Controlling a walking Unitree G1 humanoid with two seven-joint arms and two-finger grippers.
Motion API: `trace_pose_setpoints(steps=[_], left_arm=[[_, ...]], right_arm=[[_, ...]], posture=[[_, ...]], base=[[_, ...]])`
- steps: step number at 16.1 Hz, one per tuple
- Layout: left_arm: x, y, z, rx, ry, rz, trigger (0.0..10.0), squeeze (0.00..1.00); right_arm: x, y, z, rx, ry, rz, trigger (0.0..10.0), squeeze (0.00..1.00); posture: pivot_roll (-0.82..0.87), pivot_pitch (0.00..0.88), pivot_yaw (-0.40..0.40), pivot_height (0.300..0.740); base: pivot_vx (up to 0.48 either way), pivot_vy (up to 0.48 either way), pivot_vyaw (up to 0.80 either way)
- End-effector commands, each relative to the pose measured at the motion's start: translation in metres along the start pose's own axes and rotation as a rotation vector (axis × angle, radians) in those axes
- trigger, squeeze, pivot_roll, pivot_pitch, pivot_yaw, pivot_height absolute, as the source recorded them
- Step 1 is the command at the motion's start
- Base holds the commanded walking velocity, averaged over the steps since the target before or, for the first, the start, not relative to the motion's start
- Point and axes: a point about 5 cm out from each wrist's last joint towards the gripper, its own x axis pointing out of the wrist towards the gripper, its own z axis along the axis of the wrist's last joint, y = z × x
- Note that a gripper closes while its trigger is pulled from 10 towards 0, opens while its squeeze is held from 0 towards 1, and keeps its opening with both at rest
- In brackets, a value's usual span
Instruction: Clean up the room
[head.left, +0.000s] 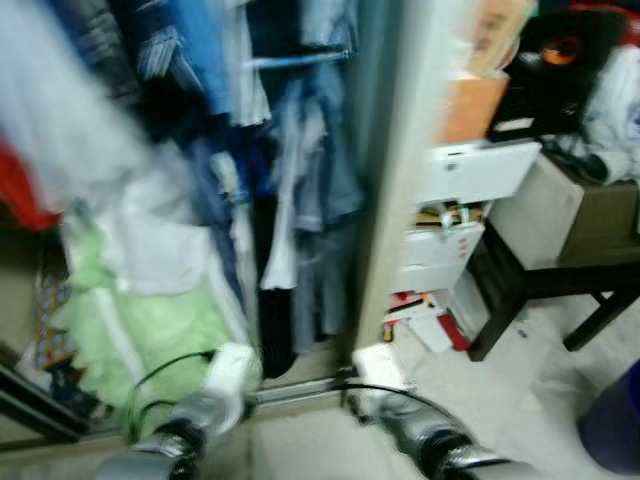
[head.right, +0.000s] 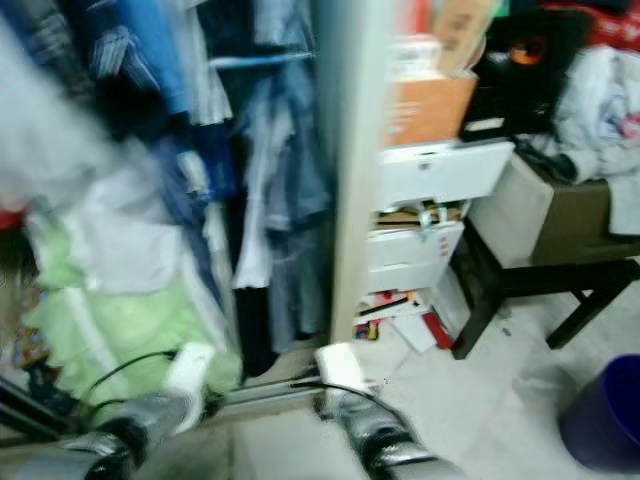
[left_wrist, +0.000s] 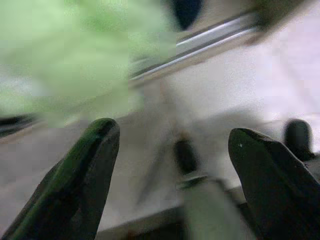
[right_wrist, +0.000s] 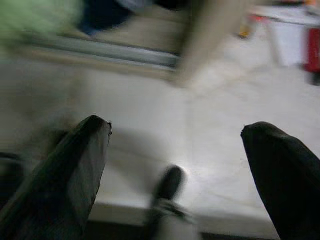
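The picture is blurred by motion. An open wardrobe holds hanging blue and grey clothes (head.left: 300, 180). A light green garment (head.left: 150, 330) bulges out low on its left side, under a white cloth (head.left: 160, 240). Both silver arms reach down at the bottom edge, left arm (head.left: 200, 415) and right arm (head.left: 420, 435). My left gripper (left_wrist: 171, 131) is open above the pale floor, close to the green garment (left_wrist: 65, 55) and the wardrobe's metal floor track (left_wrist: 200, 45). Over bare floor beside the same track (right_wrist: 110, 50), my right gripper (right_wrist: 176, 125) is open too, holding nothing.
A white drawer unit (head.left: 475, 170) with pulled-out drawers stands right of the wardrobe post, red and white papers (head.left: 430, 325) scattered at its foot. A dark wooden bench (head.left: 520, 280) carries a box and white laundry (head.left: 620, 110). A purple bin (head.right: 600, 415) stands at the lower right.
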Motion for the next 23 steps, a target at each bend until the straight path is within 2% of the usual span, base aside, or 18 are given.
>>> trace_pose_setpoints(steps=[1, 3, 11, 16, 23], left_arm=[[0.0, -0.005, 0.008, 0.007, -0.025, -0.013, 10.0, 0.0], [0.0, -0.005, 0.009, 0.003, -0.028, -0.01, 10.0, 0.0], [-0.001, -0.004, 0.014, -0.012, -0.057, -0.005, 10.0, 0.0], [-0.001, -0.004, 0.021, -0.05, -0.106, -0.011, 10.0, 0.0], [-0.001, -0.004, 0.02, -0.053, -0.106, -0.009, 10.0, 0.0]], right_arm=[[0.0, -0.009, 0.001, -0.004, -0.002, -0.02, 10.0, 0.0], [0.0, -0.009, 0.001, -0.005, -0.004, -0.019, 10.0, 0.0], [0.0, -0.015, 0.003, -0.01, -0.013, -0.051, 10.0, 0.0], [-0.001, -0.016, 0.004, -0.021, -0.017, -0.052, 10.0, 0.0], [0.0, -0.014, 0.003, -0.041, -0.017, -0.046, 10.0, 0.0]], posture=[[-0.15, 0.0, 0.048, 0.74], [-0.15, 0.0, 0.048, 0.74], [-0.15, 0.0, 0.049, 0.74], [-0.14, 0.0, 0.046, 0.74], [-0.14, 0.0, 0.047, 0.74]], base=[[0.0, 0.412, 0.0], [0.0, 0.392, 0.0], [0.0, 0.0, 0.0], [0.0, 0.0, 0.72], [0.0, 0.0, 0.8]])
